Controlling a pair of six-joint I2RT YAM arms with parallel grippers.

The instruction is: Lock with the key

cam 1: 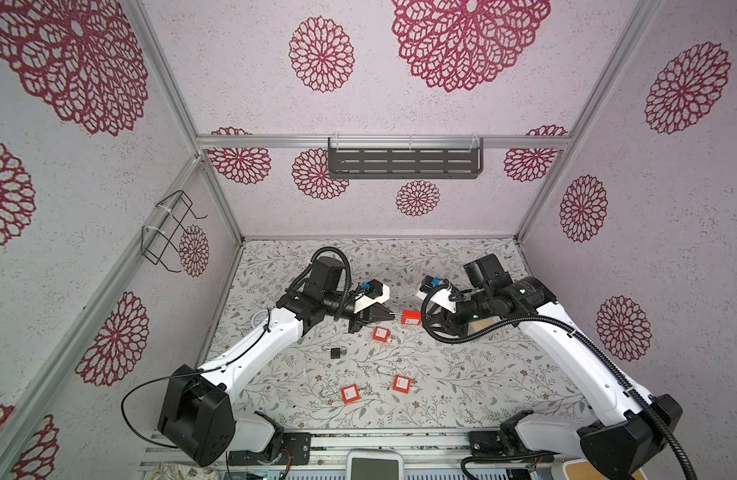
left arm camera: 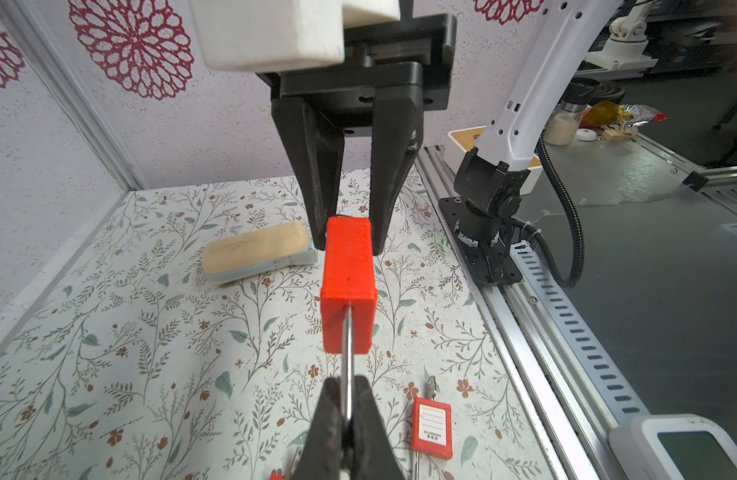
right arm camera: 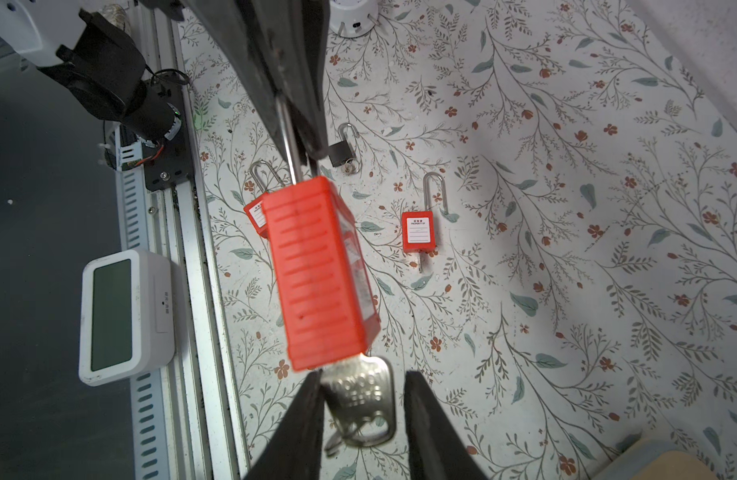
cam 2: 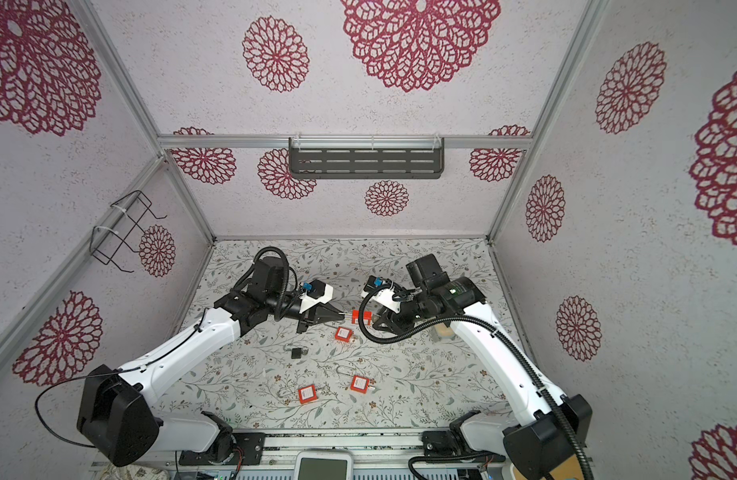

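Observation:
A red padlock (cam 1: pixel 411 318) (cam 2: pixel 360 317) hangs in the air over the middle of the table, between both arms. My left gripper (cam 1: pixel 393 316) (left arm camera: pixel 346 386) is shut on its steel shackle (left arm camera: pixel 348 345). A silver key (right arm camera: pixel 360 399) sticks out of the padlock's (right arm camera: pixel 321 274) bottom end. Around the key's head stands my right gripper (right arm camera: pixel 363 376) (cam 1: pixel 425 318), open: one finger touches the key's edge and a gap shows at the other finger.
Three more red padlocks (cam 1: pixel 380 333) (cam 1: pixel 401 384) (cam 1: pixel 349 394) and a small black padlock (cam 1: pixel 336 352) lie on the floral table. A beige pad (left arm camera: pixel 258 251) lies by the right wall. A white display unit (cam 1: pixel 374 465) sits beyond the front rail.

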